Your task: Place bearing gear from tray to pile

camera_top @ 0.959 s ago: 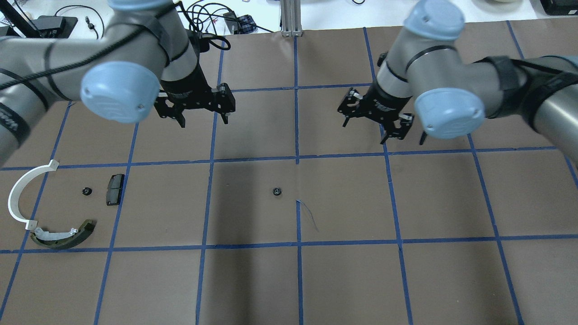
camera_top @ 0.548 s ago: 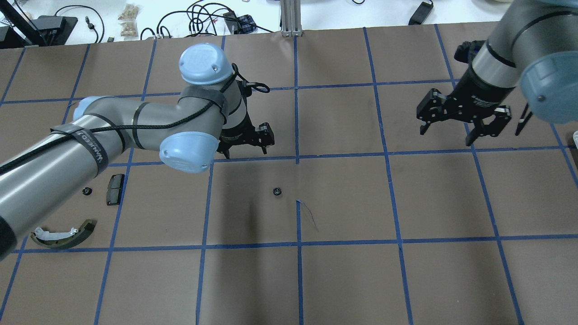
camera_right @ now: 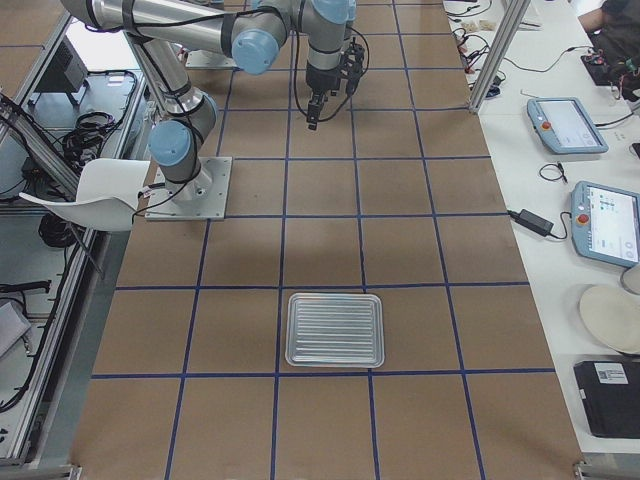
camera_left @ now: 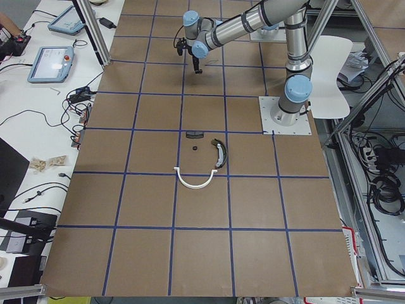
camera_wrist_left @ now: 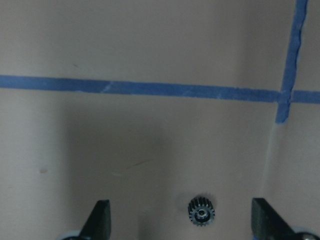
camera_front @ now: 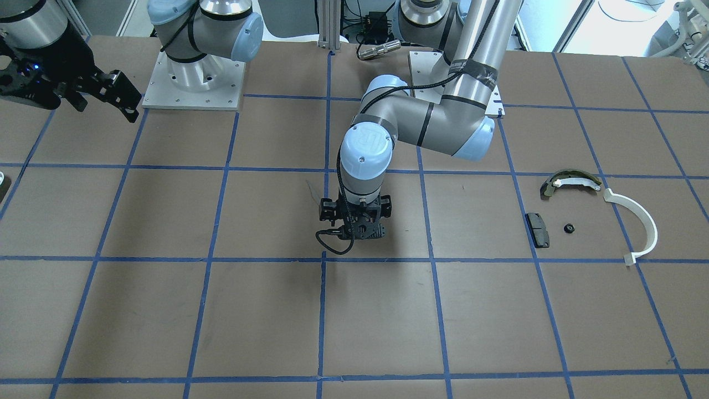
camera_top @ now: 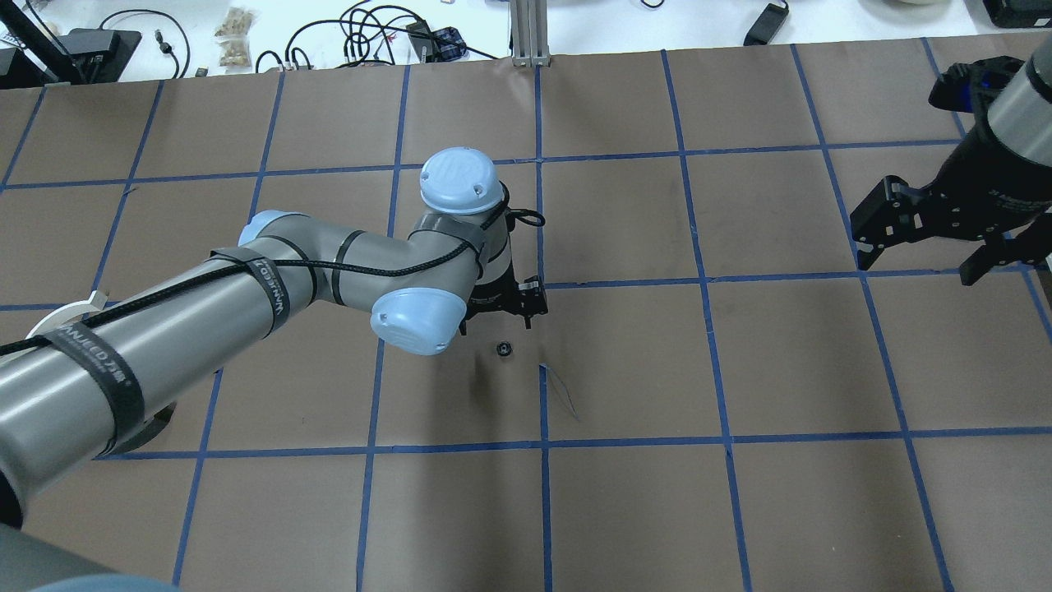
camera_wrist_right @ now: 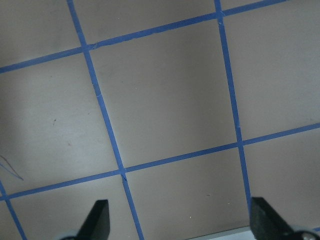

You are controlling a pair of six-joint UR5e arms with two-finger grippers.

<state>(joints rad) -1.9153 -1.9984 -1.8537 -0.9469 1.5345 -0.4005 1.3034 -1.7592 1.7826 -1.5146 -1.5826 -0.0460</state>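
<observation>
The small black toothed bearing gear (camera_wrist_left: 201, 211) lies flat on the brown-papered table (camera_top: 740, 370), below and between the wide-open jaws of the left gripper (camera_wrist_left: 182, 225). It's a touch nearer the jaw on the wrist view's right, and it's round, so no long axis to fuss over. The right gripper (camera_top: 919, 265) has its jaws spread too but is well apart, so I'd say left is the arm for it. There's bare paper all round, then open room out to the pile: olive-and-white curved brake shoe (camera_front: 570, 180), thin white semicircular strip (camera_front: 637, 221), small black rectangular pad (camera_front: 537, 229).
</observation>
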